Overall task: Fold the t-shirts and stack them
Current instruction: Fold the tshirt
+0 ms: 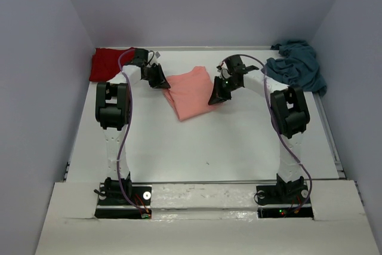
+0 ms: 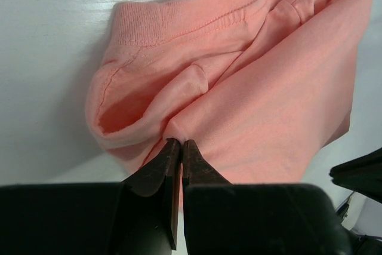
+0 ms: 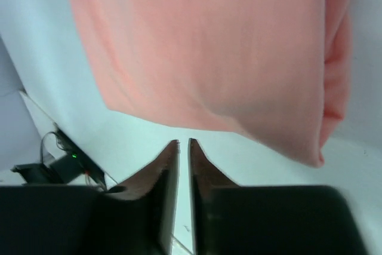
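Well off to the left of the left gripper [image 1: 160,79], at the back corner of the table [image 1: 209,141]: dark red t-shirt [image 1: 109,64]. Lies folded in a flat rectangle, apart from both tools.

Next, the left gripper itself. Clamps on a fold of the salmon-pink t-shirt [image 2: 268,106], black fingers [image 2: 156,172] pressed together with a thin line of pink caught between them. Leans down over the table at the cloth's left side.

Straight ahead of those tips and spreading to their right: the salmon-pink t-shirt. Rests on the table between the two grippers, doubled over itself in several layers. Shows its ribbed collar band [image 2: 138,23] ahead and to the left of the pinch, with an open loop of hem just left of the tips.

Right of the shirt: right gripper [image 3: 183,143]. Keeps its fingers nearly together, only a narrow slit between, with nothing in the slit but white table. Hovers just short of the pink edge in the wrist view, tips near the cloth and not touching it. From above, sits at the shirt's right border.

Far to the right of the right gripper, at the other back corner: teal-blue t-shirt [image 1: 296,67]. Lies crumpled in a loose pile by the table's right edge, well apart from the pink shirt and from both tools.
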Robot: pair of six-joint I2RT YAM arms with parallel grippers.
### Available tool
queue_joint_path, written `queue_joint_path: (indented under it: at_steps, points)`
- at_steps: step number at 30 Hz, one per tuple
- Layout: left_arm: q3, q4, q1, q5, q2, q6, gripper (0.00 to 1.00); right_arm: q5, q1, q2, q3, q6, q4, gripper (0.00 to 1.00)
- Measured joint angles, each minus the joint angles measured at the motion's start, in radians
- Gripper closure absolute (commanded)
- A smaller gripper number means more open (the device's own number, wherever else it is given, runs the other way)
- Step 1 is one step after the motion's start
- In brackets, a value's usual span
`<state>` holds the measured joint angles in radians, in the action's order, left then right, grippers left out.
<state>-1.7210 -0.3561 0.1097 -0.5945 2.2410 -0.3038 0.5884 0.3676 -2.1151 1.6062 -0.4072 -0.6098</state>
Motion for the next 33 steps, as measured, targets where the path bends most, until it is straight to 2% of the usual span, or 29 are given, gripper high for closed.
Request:
queue_joint_path:
  at_steps: [2,4,5,9,16,25,33]
  points:
    - [0.0,0.0,0.0,0.0,0.0,0.0,0.87,0.004,0.0,0.002,0.065,0.005,-0.026,0.44]
    - [0.0,0.0,0.0,0.0,0.0,0.0,0.87,0.005,0.0,0.002,0.133,0.01,-0.049,0.33]
    - [0.0,0.0,0.0,0.0,0.0,0.0,0.87,0.005,0.0,0.002,0.172,0.014,-0.063,0.3]
    - [0.0,-0.001,0.0,0.0,0.0,0.001,0.87,-0.005,0.0,0.002,0.277,0.037,-0.084,0.29]
    - [0.0,-0.003,0.0,-0.002,0.0,0.007,0.87,-0.027,-0.017,-0.055,0.346,0.089,-0.118,0.28]
    - [-0.002,-0.01,0.0,-0.004,0.0,0.012,0.87,-0.042,-0.113,-0.164,0.357,0.124,-0.142,0.28]
    - [-0.016,-0.023,0.0,-0.004,0.0,0.014,0.87,-0.019,-0.127,-0.175,0.359,0.124,-0.135,0.3]
